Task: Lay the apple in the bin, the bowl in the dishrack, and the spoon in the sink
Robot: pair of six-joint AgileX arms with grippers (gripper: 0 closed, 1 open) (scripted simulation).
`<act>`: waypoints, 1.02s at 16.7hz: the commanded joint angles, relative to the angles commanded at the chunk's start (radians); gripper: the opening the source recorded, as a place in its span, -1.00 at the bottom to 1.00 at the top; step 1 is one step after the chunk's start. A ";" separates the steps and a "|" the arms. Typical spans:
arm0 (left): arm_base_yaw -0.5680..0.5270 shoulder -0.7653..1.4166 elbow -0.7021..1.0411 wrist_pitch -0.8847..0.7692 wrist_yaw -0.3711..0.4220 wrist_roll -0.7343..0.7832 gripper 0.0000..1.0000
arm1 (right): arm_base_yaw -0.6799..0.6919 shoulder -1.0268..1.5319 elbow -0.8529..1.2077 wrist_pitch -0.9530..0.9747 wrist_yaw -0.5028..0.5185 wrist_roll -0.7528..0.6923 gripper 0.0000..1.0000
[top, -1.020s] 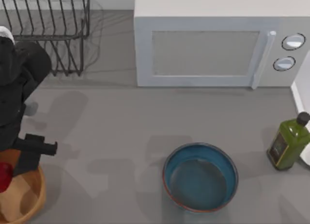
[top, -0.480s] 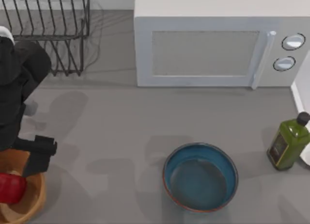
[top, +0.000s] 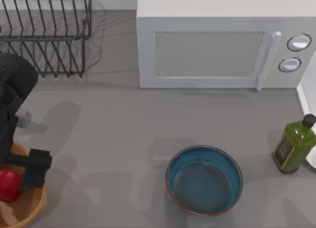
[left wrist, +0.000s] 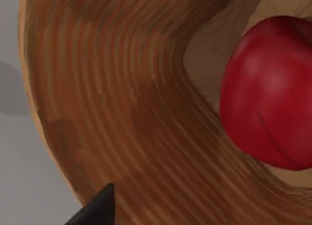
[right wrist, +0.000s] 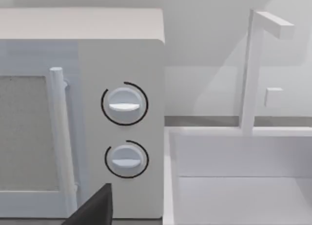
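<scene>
Dishrack [top: 47, 33] at 11 o'clock, empty; bowl [top: 204, 180] on the table at 5 o'clock. At 8 o'clock the apple [top: 9, 184] lies in the bin [top: 30, 206], the left gripper [top: 35, 168] above, apparently released, grip unclear.

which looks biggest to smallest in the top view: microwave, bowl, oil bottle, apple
1. microwave
2. bowl
3. oil bottle
4. apple, though the left gripper partly covers it, so its full size is unsure.
</scene>
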 joint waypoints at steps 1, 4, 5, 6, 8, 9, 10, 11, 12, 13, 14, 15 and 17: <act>0.011 -0.055 -0.048 0.049 0.013 0.010 1.00 | 0.000 0.000 0.000 0.000 0.000 0.000 1.00; 0.049 -0.254 -0.167 0.230 0.063 0.033 1.00 | 0.000 0.000 0.000 0.000 0.000 0.000 1.00; 0.062 -0.326 -0.199 0.292 0.081 0.042 1.00 | 0.000 0.000 0.000 0.000 0.000 0.000 1.00; 0.075 -0.403 -0.232 0.349 0.097 0.055 1.00 | 0.000 0.000 0.000 0.000 0.000 0.000 1.00; 0.097 -0.576 -0.318 0.455 0.119 0.086 1.00 | 0.000 0.000 0.000 0.000 0.000 0.000 1.00; 0.107 -0.674 -0.371 0.512 0.127 0.102 1.00 | 0.000 0.000 0.000 0.000 0.000 0.000 1.00; 0.117 -0.780 -0.426 0.578 0.133 0.116 1.00 | 0.000 0.000 0.000 0.000 0.000 0.000 1.00; 0.128 -0.888 -0.481 0.654 0.142 0.127 1.00 | 0.000 0.000 0.000 0.000 0.000 0.000 1.00; 0.140 -0.990 -0.536 0.736 0.154 0.135 1.00 | 0.000 0.000 0.000 0.000 0.000 0.000 1.00; 0.154 -1.082 -0.590 0.818 0.168 0.142 1.00 | 0.000 0.000 0.000 0.000 0.000 0.000 1.00; 0.168 -1.163 -0.646 0.891 0.183 0.149 1.00 | 0.000 0.000 0.000 0.000 0.000 0.000 1.00; 0.183 -1.235 -0.701 0.955 0.199 0.158 1.00 | 0.000 0.000 0.000 0.000 0.000 0.000 1.00; 0.212 -1.347 -0.799 1.054 0.231 0.186 1.00 | 0.000 0.000 0.000 0.000 0.000 0.000 1.00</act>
